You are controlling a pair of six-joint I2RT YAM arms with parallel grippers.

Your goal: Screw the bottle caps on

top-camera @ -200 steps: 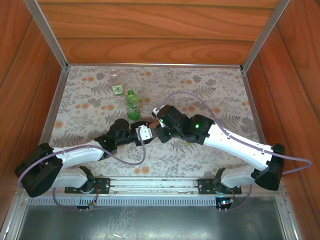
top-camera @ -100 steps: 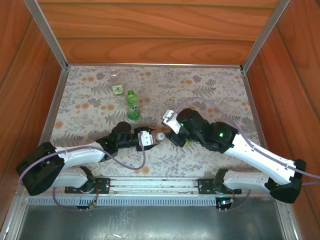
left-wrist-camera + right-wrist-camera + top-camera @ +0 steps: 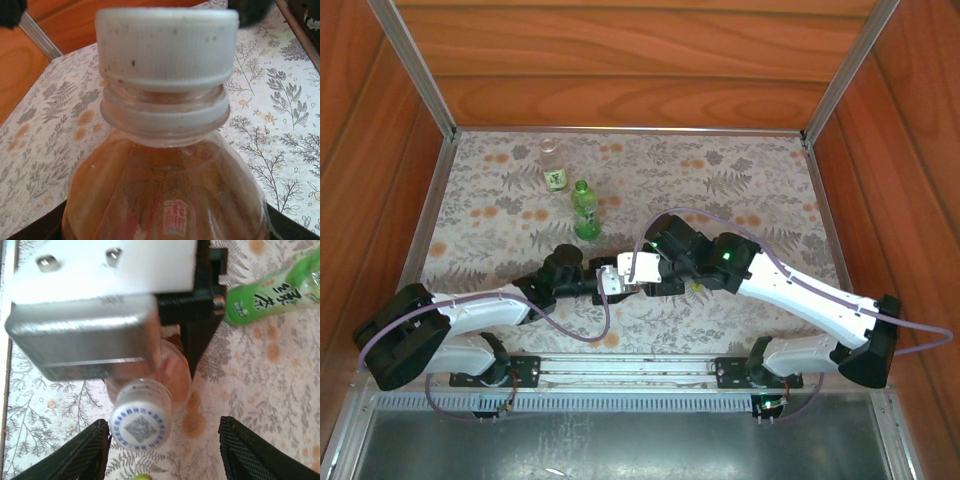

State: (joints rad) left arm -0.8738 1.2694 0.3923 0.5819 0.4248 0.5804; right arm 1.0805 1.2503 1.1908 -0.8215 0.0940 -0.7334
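Since half a second ago the right arm has swung back in from the right, and its wrist now hangs over the amber bottle (image 3: 165, 200) again instead of standing off beside it. The right gripper (image 3: 164, 430) points down with its fingers (image 3: 87, 452) spread wide, holding nothing; the white cap (image 3: 167, 45) sits between and just ahead of them, apart from both. The left arm reaches low from the near left corner, and the left gripper (image 3: 612, 277) is clamped on the amber bottle's body, keeping it upright with a slight tilt. The cap rests on the bottle's neck; how tightly it is threaded cannot be told. The green bottle (image 3: 585, 210) stands near the amber bottle on its far side, and the clear bottle (image 3: 553, 168) stands farther off the same way, both untouched. To the right of the amber bottle and beyond it the floral cloth (image 3: 750, 180) lies open up to the wooden walls (image 3: 640, 60); the two arms crowd its near side.
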